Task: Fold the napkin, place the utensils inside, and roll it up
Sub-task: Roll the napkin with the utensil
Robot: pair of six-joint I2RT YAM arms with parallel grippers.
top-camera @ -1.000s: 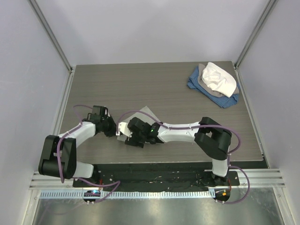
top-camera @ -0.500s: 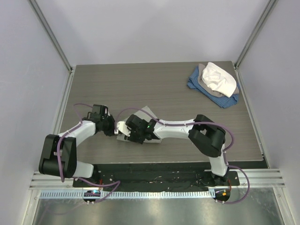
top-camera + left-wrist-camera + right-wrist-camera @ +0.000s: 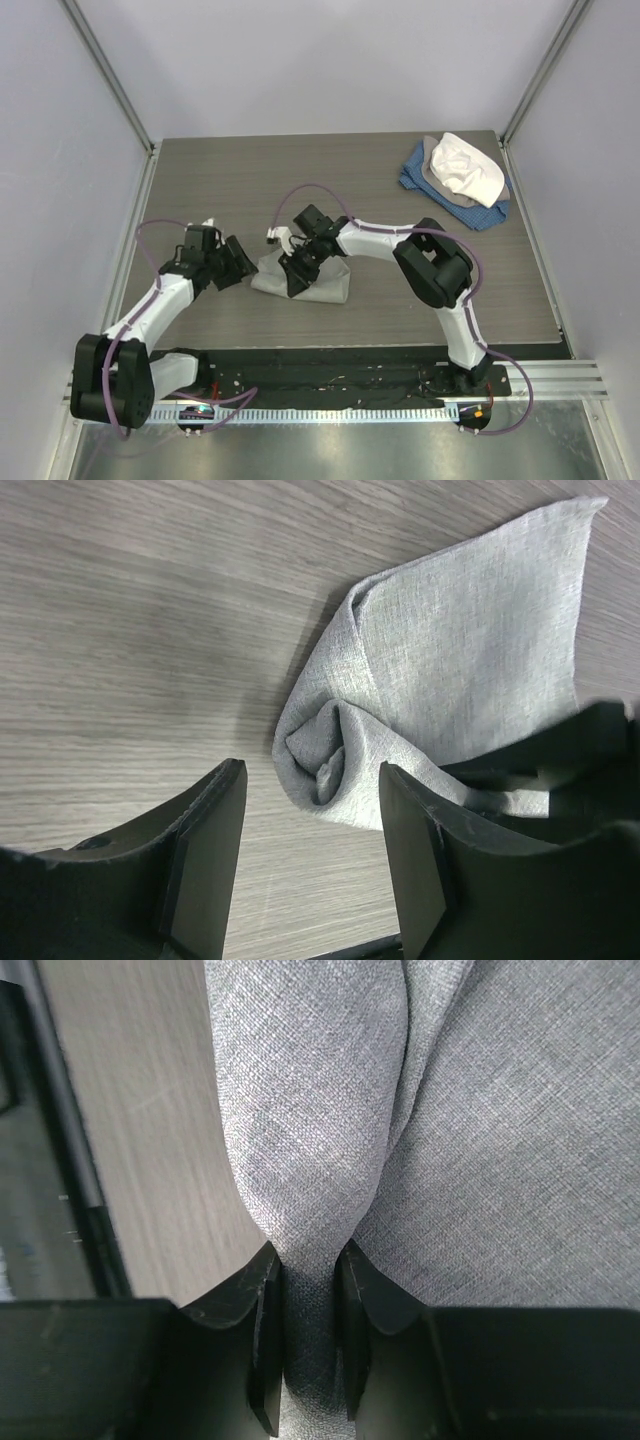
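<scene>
I've got my right gripper nipped tight on a fold of the napkin, seemingly half rolled, middle of the table, left gripper wide open, empty, beside its rolled end.

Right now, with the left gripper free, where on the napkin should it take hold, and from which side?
Probably the rolled end of the napkin: it is the thickest, bunched part and lies just ahead of the open left gripper. Come straight in from the left, one finger on each side of the curl. The right gripper is shut on a fold farther along.
</scene>
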